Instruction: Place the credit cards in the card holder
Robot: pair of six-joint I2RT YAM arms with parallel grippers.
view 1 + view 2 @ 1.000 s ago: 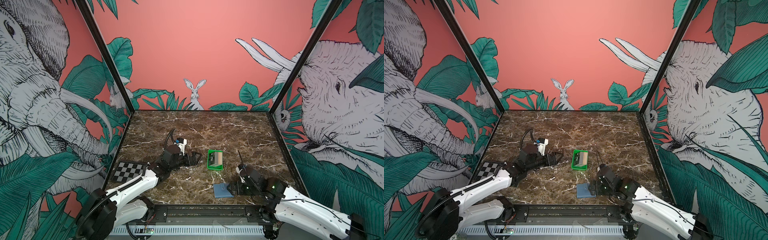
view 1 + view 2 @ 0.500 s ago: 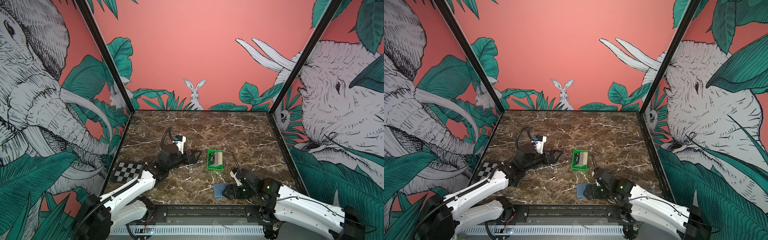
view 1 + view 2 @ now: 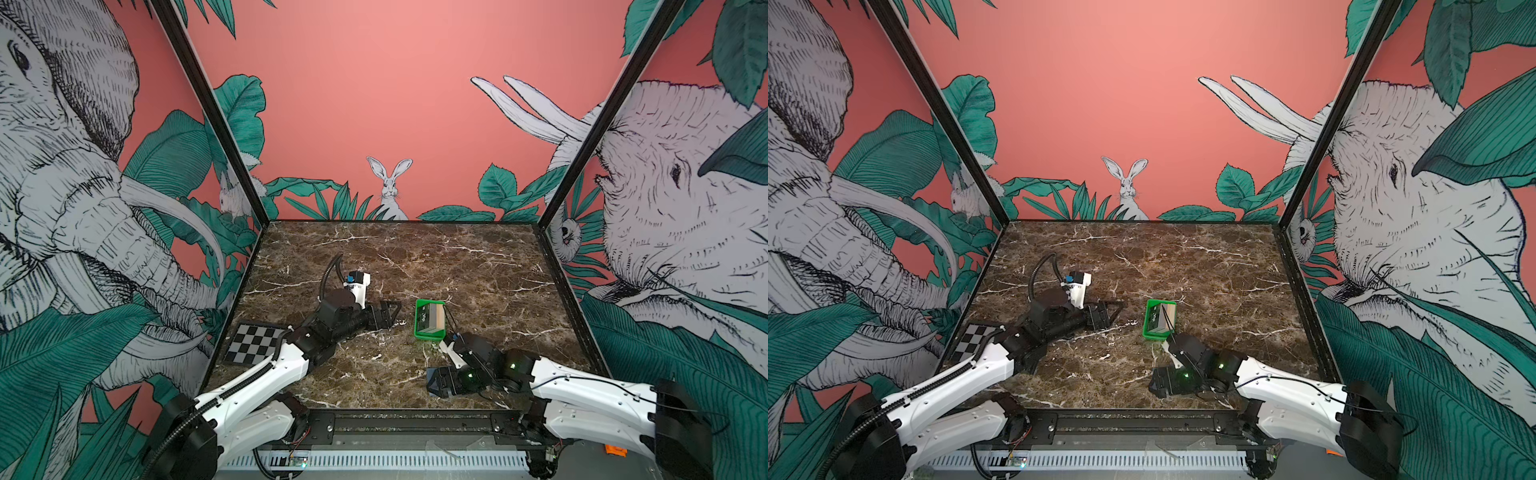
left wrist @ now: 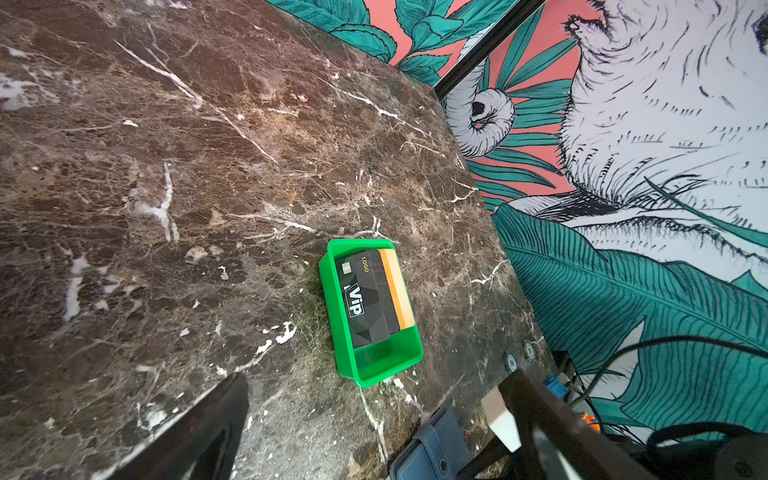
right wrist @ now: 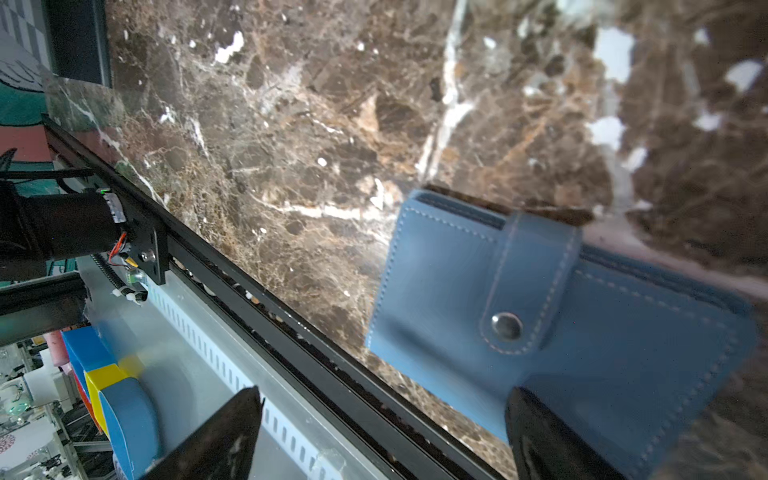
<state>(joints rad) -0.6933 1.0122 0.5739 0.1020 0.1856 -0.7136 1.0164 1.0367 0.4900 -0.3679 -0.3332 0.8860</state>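
**Stock on one marble table: three cards, one wallet, one tray**

- **Cards (image 4: 359, 299), three counted (left wrist view).** They are thin plastic rectangles with rounded corners, leaning in an overlapping row. The front one is glossy black with a chip, "LOGO" and white "Vip" lettering. A darker one sits behind it, and a tan-orange one is at the back. All three sit inside the tray.
- **Tray (image 3: 417, 320), one.** A small green plastic box, open-topped with rounded corners, standing near the middle of the table.
- **Wallet (image 5: 436, 291), one.** Slate-blue and leather-like, with pale stitching along the edges. It is folded shut, its strap fastened by a round metal stud. It lies flat near the table's front edge, in front of the tray and apart from it. The right wrist view of it is slightly blurred.
- **Checkerboard plate (image 3: 255, 343), one.** A flat plate of black and grey squares, at the table's left side.
- **Grippers, two.** Both are black, on white arms.
  - The left gripper (image 3: 392, 316) hangs low just left of the tray, fingers spread wide and empty.
  - The right gripper (image 3: 432, 384) is at the wallet, also spread wide. One of its fingers (image 5: 540, 436) overlaps the wallet's corner and the other stands clear of it. Contact cannot be told.
- **Surface.** The table (image 3: 457, 257) is polished dark brown marble with white veins, with a black rail (image 3: 415, 419) along the front.
- **Room.** Three walls (image 3: 374, 104) in coral pink carry drawn elephants, a rabbit and green leaves. Black posts stand at the back corners.
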